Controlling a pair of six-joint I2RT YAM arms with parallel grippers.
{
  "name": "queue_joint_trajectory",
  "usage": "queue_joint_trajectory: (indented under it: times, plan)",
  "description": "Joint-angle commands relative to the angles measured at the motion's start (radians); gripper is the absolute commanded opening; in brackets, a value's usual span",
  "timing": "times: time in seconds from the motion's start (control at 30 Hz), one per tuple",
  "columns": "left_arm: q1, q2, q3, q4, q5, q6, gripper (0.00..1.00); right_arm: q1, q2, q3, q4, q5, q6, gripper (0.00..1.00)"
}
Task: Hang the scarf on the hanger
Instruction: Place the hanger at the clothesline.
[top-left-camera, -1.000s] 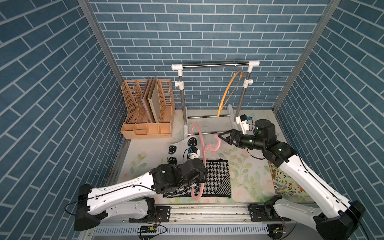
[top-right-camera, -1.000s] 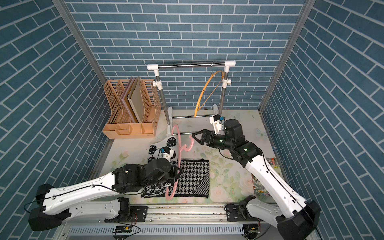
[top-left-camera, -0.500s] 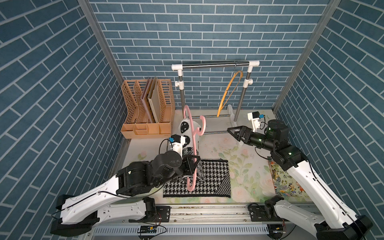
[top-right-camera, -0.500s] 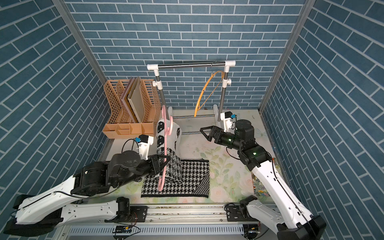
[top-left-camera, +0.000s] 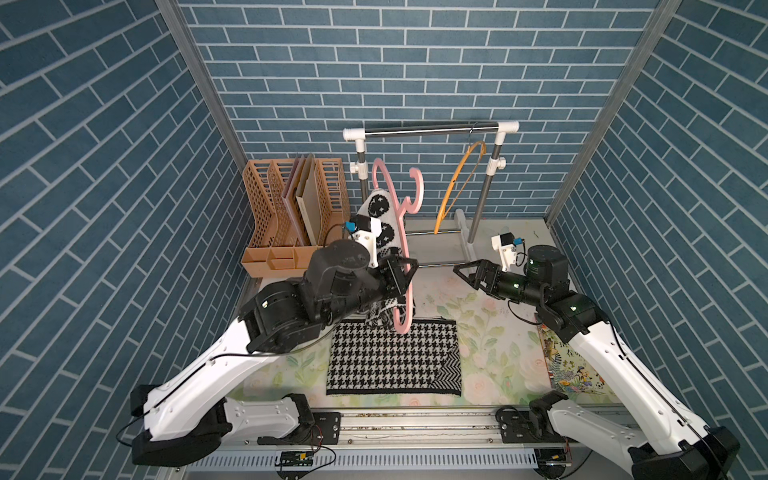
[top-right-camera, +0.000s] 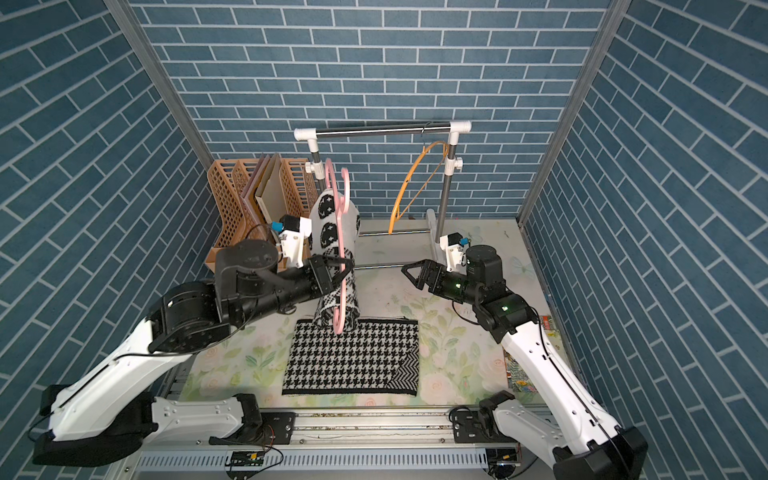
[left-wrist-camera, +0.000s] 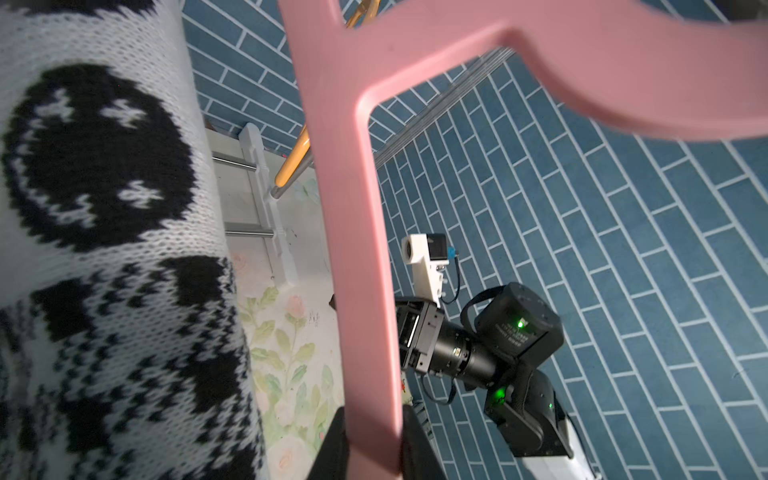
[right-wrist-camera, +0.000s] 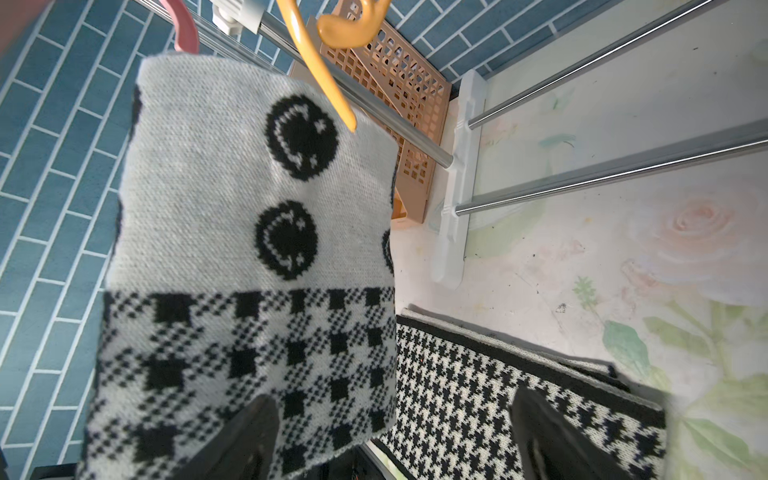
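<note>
Higher now, the left claw (top-left-camera: 405, 274) is clenched on the pink hanger (left-wrist-camera: 357, 249). The scarf (top-left-camera: 395, 357) is draped over it, its lower end clear of the table (top-left-camera: 482, 332). The right claw (top-left-camera: 466, 276) has backed away, released and empty.

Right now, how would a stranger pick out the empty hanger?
Find the steel rail at the back wall. The orange hanger hangs near its right end. Unlike the pink hanger in the left gripper, it is thin and bare.
</note>
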Motion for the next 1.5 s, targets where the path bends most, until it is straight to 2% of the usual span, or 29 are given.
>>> queue_joint_trajectory:
  times: [0.0,0.23,0.57,0.8,1.27,1.47]
  plan:
    - [0.099,0.065,0.094,0.113,0.142,0.057,0.00,-0.008,-0.011,-0.003,-0.011,0.010,-0.020,0.91]
    - [0.280,0.162,0.123,0.268,0.422,0.024,0.00,-0.012,-0.054,-0.020,-0.037,0.024,-0.020,0.91]
    - [0.441,0.212,0.066,0.455,0.648,-0.062,0.00,-0.015,-0.112,-0.038,-0.072,0.043,-0.018,0.91]
    - [0.518,0.279,0.032,0.582,0.736,-0.137,0.00,-0.015,-0.140,-0.056,-0.073,0.054,0.004,0.91]
    - [0.681,0.422,0.129,0.645,0.900,-0.200,0.00,-0.015,-0.172,-0.099,-0.063,0.080,0.034,0.91]
    - [0.713,0.469,0.165,0.649,0.943,-0.212,0.00,-0.015,-0.158,-0.102,-0.035,0.086,0.060,0.90]
